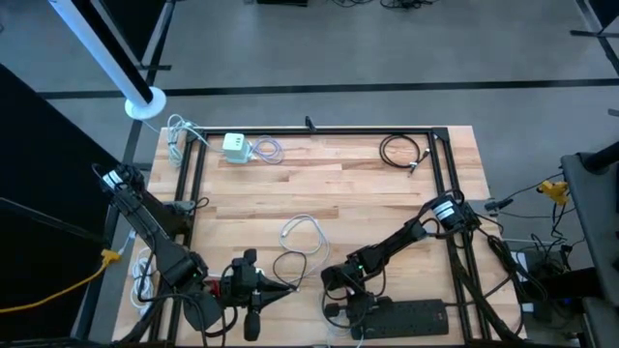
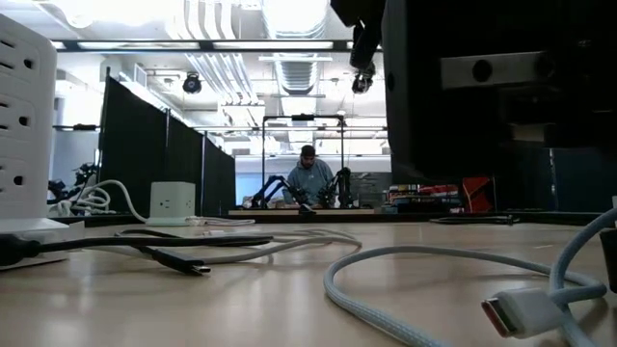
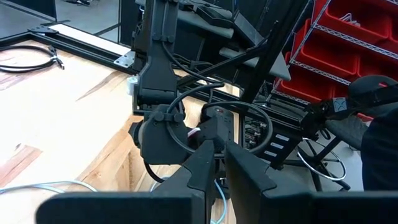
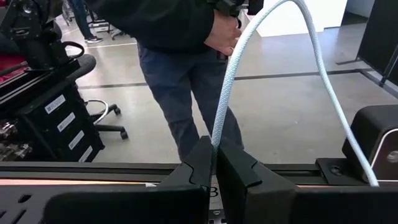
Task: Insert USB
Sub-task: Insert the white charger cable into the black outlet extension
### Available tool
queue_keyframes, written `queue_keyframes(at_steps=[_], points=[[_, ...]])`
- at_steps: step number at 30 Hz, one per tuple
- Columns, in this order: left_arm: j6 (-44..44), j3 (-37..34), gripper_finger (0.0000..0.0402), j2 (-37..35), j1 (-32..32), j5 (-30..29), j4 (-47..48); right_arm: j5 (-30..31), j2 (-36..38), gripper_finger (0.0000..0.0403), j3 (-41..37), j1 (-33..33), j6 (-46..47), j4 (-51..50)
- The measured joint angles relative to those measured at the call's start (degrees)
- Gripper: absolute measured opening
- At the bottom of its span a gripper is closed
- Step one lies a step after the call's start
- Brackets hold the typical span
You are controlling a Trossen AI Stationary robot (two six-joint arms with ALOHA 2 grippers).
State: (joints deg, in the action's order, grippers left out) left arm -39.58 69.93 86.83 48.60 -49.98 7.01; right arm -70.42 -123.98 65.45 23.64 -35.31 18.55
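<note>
A white braided USB cable (image 1: 300, 239) lies in loops on the wooden table's near middle. Its pale plug (image 2: 516, 310) rests flat on the table in the low view. My right gripper (image 1: 335, 280) stands by the near edge, just left of a black power strip (image 1: 406, 314), and is shut on the cable (image 4: 261, 37). My left gripper (image 1: 290, 288) points toward the table's right, facing the right gripper at close range. It is closed with a pale cable (image 3: 217, 190) showing in its narrow gap. My left gripper holds nothing; a stretch of the pale cable (image 3: 217, 186) shows behind its two fingers, which run level toward the table's right. Which part of the cable this is, the fingers hide. My right gripper pinches the white cable (image 4: 215, 140) between its two fingers. From the fingers the cable rises, arches over and comes down again in front of a black block (image 4: 373, 140).
A white charger block (image 1: 235, 145) with its cord sits at the far left, and a coiled black cable (image 1: 401, 152) at the far right. A black plug (image 2: 183, 262) lies on the table. A black frame (image 1: 319, 130) borders the table. A person (image 4: 186, 68) stands beyond the near edge.
</note>
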Motion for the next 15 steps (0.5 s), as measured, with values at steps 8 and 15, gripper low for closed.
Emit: queue_keyframes(at_steps=[8, 15], points=[[0.01, 0.00, 0.0027, 0.00, 0.00, 0.00, -0.02, 0.53, 0.00, 0.0000, -0.13, 0.00, 3.18, 3.87], [0.03, 0.00, 0.0027, 0.00, 0.00, 0.00, -0.02, 0.73, 0.00, 0.0000, 0.39, -0.06, 3.91, 4.10]])
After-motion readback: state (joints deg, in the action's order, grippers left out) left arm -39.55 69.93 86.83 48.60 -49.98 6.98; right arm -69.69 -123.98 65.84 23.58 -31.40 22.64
